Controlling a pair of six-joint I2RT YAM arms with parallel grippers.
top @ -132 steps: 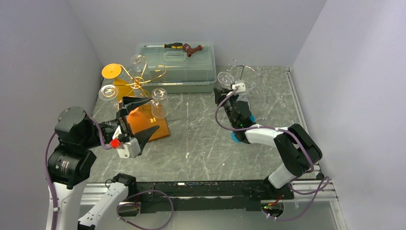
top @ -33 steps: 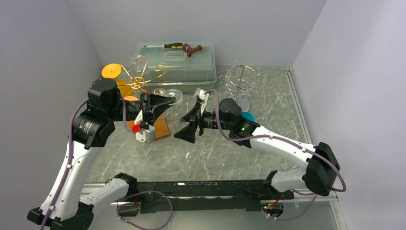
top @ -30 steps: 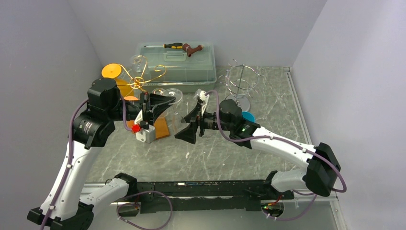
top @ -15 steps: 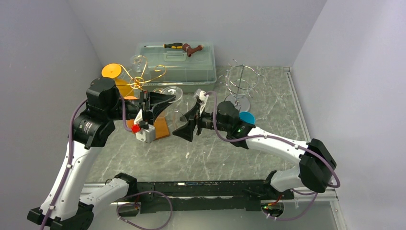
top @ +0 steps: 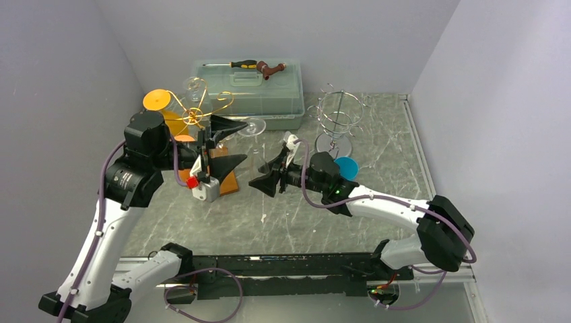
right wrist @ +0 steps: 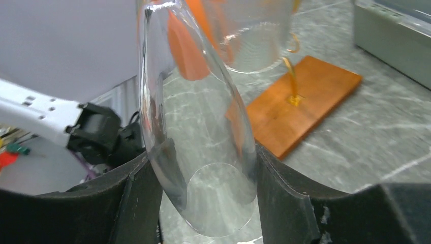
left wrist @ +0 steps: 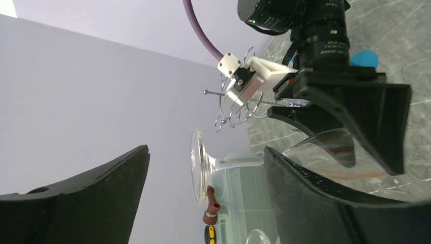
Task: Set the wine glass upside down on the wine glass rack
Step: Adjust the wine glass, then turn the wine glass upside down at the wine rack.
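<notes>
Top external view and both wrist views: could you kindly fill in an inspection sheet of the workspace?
Surface: grey marbled table, no spill seen.
Job's things: wine glass off the table, between the arms; gold rack on orange base holds at least one glass; chrome rack, no glass seen.
Clutter: lidded box with screwdriver on top.
Grippers: right pincer shut on the bowl; left pincer open, glass foot between its fingers, untouched.
Cables: purple cables along both arms.
Surroundings: plain walls, nothing else seen.

left tool point(top: 246, 140) | opened off stem | wine glass point(top: 258, 161) | now in right tool point(top: 266, 172)
</notes>
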